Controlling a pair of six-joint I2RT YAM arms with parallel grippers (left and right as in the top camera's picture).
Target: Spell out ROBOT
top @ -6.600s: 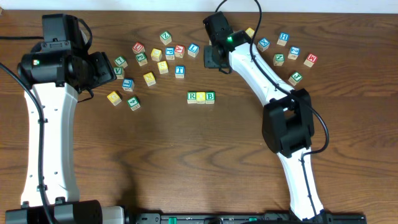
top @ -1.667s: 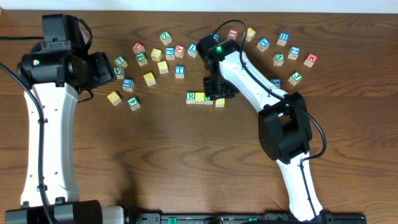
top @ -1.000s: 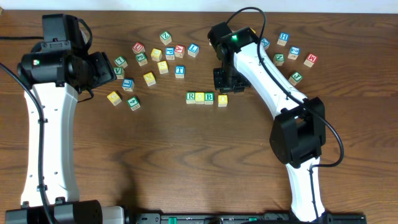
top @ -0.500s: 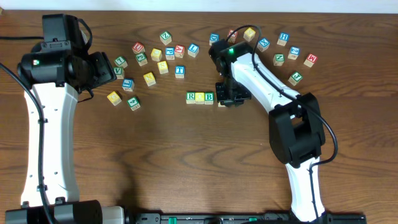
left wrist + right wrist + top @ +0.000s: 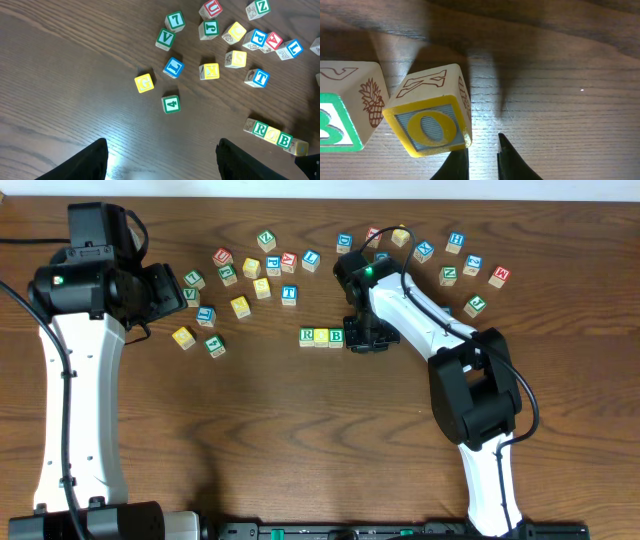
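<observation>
The right claw (image 5: 480, 162) is drawn narrow, its two fingertips close together with nothing between them, low over the wooden surface (image 5: 300, 440). Just to its left in the wrist view sits the O block (image 5: 430, 125), letter face up. It is a cube, so it has no long axis of its own. It is turned askew, so its edges do not line up with the B block (image 5: 340, 117) beyond it. One corner of the O block comes right up to the B block's side (touching or a hair apart, I cannot tell). Whether the near fingertip touches the O block's lower corner is also unclear.

From overhead the claw covers the O block. The row (image 5: 322, 337) reading R, O, B runs straight out from the claw toward the left arm's side, its long axis across the surface. The T block (image 5: 289, 294) lies past the row, well apart from the claw, at the edge of a loose scatter of letters. More loose blocks (image 5: 424, 249) sit behind the right arm.

The left claw (image 5: 162, 160) hangs wide and empty, with the scatter ahead of it.
</observation>
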